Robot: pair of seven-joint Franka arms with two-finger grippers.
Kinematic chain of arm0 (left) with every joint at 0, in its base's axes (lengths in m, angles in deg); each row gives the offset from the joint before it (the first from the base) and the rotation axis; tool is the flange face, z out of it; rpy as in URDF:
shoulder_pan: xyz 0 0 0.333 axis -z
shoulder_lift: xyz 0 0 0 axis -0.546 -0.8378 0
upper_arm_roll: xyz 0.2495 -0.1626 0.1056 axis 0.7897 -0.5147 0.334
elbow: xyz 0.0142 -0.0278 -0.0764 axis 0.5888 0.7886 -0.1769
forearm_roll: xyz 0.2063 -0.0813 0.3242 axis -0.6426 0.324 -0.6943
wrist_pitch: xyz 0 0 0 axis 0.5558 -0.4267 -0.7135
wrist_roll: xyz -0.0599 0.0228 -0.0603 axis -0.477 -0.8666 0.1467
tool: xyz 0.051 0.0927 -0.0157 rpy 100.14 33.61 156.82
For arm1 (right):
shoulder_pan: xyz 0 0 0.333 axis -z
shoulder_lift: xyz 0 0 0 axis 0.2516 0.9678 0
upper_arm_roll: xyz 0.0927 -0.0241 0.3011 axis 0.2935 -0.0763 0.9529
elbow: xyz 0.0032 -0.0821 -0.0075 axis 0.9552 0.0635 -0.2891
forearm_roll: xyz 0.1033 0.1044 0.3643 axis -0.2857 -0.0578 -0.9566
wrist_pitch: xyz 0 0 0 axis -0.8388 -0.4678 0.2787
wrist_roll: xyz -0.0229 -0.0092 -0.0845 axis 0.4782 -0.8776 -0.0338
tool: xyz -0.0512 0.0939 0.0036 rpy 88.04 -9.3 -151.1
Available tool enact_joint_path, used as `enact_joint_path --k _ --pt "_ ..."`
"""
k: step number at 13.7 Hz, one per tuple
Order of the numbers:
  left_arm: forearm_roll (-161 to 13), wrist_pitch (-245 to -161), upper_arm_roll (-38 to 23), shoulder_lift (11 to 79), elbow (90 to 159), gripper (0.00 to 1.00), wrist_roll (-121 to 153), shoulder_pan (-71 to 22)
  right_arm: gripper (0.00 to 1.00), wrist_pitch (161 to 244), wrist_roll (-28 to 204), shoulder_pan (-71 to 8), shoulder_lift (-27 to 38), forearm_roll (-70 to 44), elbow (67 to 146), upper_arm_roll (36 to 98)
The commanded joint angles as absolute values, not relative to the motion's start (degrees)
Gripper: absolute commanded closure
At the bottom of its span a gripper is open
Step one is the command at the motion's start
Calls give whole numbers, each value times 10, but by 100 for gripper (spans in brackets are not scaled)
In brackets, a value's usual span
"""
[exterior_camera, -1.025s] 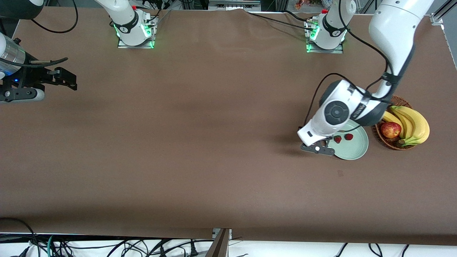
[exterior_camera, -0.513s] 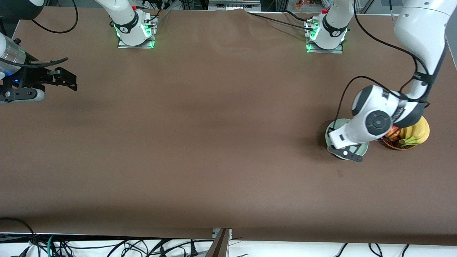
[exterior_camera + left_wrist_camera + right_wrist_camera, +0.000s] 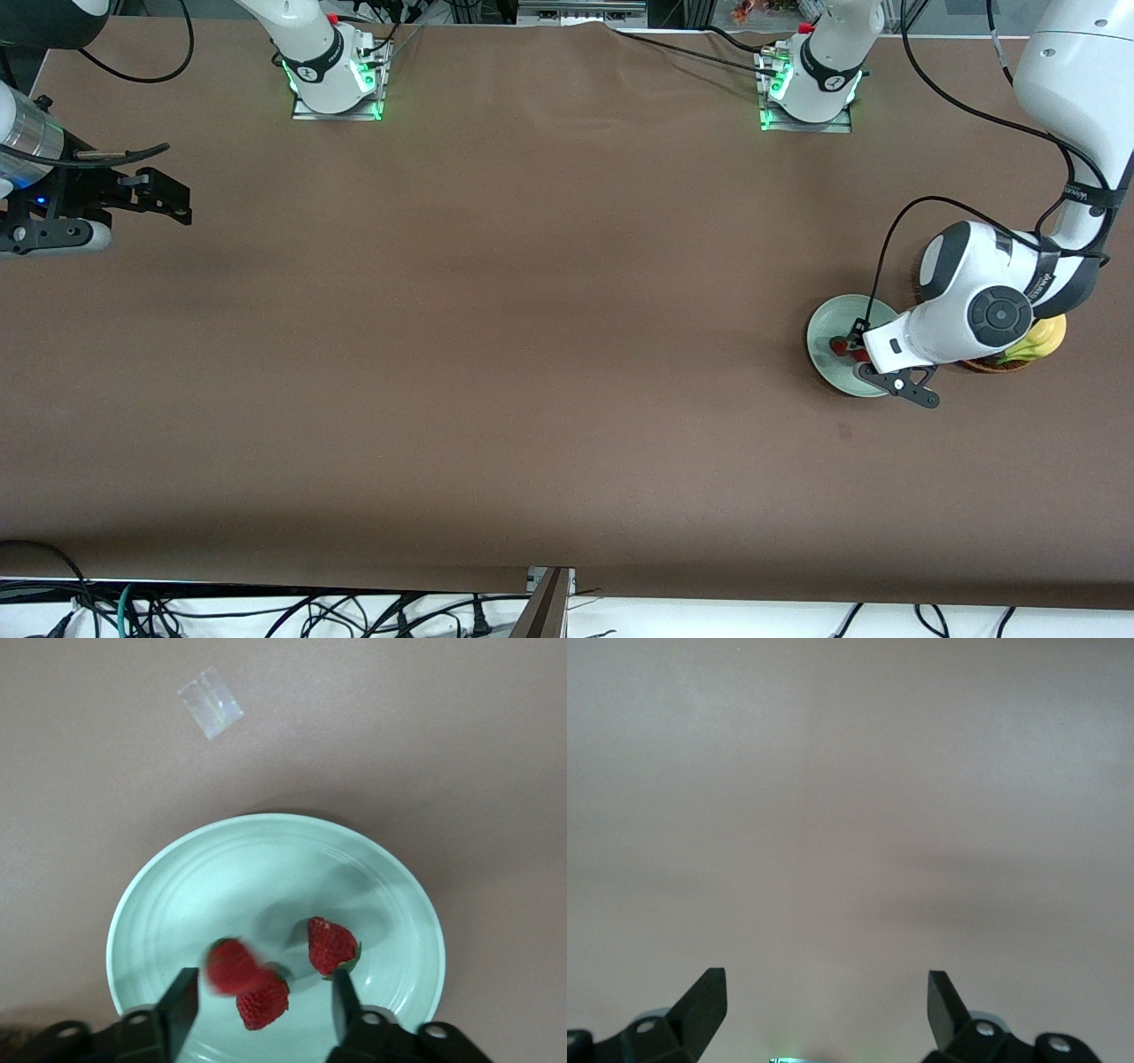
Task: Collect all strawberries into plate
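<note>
Left tool (image 3: 257, 1010): hangs over the plate, fingers (image 3: 182, 999) spread apart with nothing clamped between them; it points straight down, presumably so a berry falls inside the rim.

Plate (image 3: 177, 895): pale mint green, flat on the tabletop (image 3: 532, 310) at the left arm's end, roughly midway between the robots' edge and the camera's edge, just beside the basket.

Strawberries: three in the left wrist view, all within the plate. One (image 3: 332, 945) lies alone and sharp; a second (image 3: 263, 1003) lies close by; the third (image 3: 229, 966) is blurred and overlaps the second, so it looks to be dropping or rolling between the open fingers. I cannot tell whether it has come to rest.

Task standing: by my reckoning the collecting is as good as finished, with no berry visible outside the plate.

Basket (image 3: 997, 363): brown wicker, mostly hidden under the left arm, toward the left arm's end of the tabletop; a yellow banana (image 3: 1041, 337) shows at its edge.

Scrap (image 3: 210, 702): a small pale square lying flat on the bare tabletop, near the plate but apart from it.

Right tool (image 3: 824, 1010): waits over bare tabletop at the right arm's end, fingers wide apart, holding nothing, well apart from the plate.
</note>
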State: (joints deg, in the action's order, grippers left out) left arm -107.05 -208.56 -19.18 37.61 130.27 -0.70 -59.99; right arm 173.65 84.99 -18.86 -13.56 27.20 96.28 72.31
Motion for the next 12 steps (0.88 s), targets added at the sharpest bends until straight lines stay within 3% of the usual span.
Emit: enact_joint_path --k 1,5,12 --pt "-1078 -2086 -196 384 1305 0 -11 -602 0 1735 850 -184 -133 274 954 728" --pt "-1078 -2047 -206 410 1281 0 -10 -596 0 1736 850 -183 -133 274 954 728" --pt "-1076 -1763 -326 431 1086 0 -2 -596 0 1737 852 -183 -131 275 954 728"
